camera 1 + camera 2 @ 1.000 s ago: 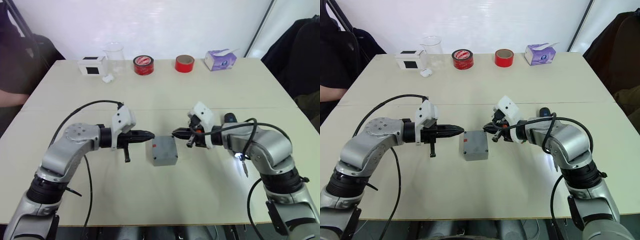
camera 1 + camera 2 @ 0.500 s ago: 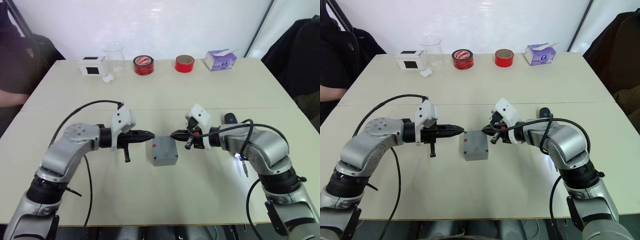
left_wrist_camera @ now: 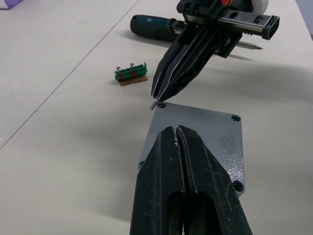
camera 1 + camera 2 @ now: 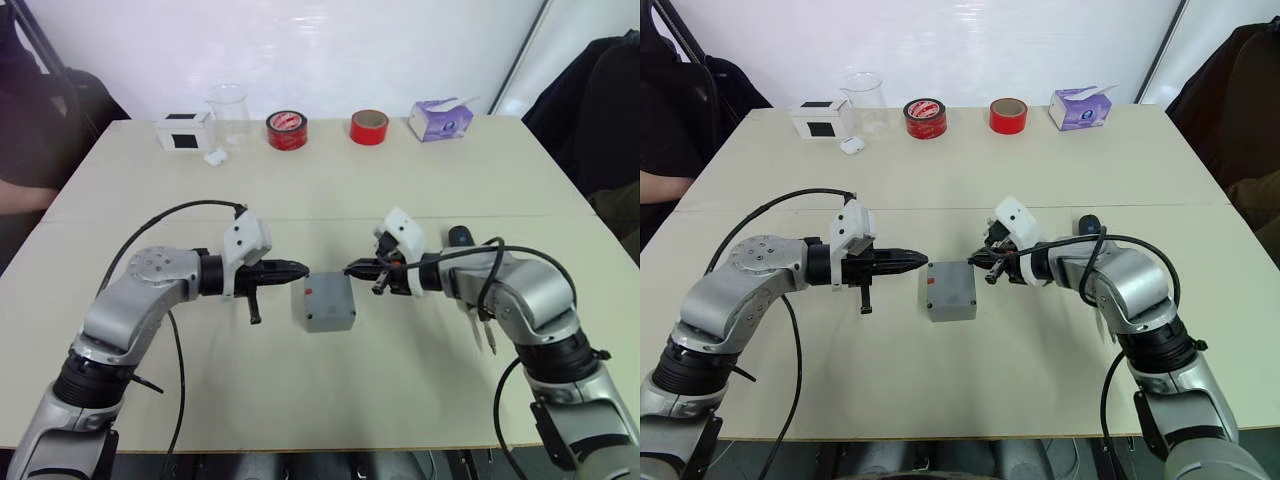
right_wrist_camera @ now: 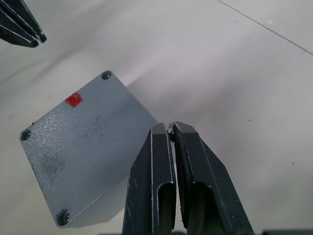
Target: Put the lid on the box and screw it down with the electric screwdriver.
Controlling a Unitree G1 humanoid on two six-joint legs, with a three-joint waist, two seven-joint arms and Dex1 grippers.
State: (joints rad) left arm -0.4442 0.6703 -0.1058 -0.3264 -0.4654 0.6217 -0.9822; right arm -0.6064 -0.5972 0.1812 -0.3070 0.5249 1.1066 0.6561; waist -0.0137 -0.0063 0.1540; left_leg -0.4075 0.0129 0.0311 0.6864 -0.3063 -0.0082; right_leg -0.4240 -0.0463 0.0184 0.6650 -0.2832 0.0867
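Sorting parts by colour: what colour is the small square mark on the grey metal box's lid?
Red: the small square mark sits near one corner of the grey lid, clearest in the right wrist view.

Occlusions and unresolved detail

We cannot resolve what the right pincer [image 3: 161, 95] pinches; it partly hides the electric screwdriver [image 3: 151, 27]; box [image 5: 83, 147] interior covered.

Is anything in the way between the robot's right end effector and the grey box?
No, nothing visible is in the way. The right end effector has its closed tips right at one top corner of the grey box. The left end effector is at the box's opposite side.
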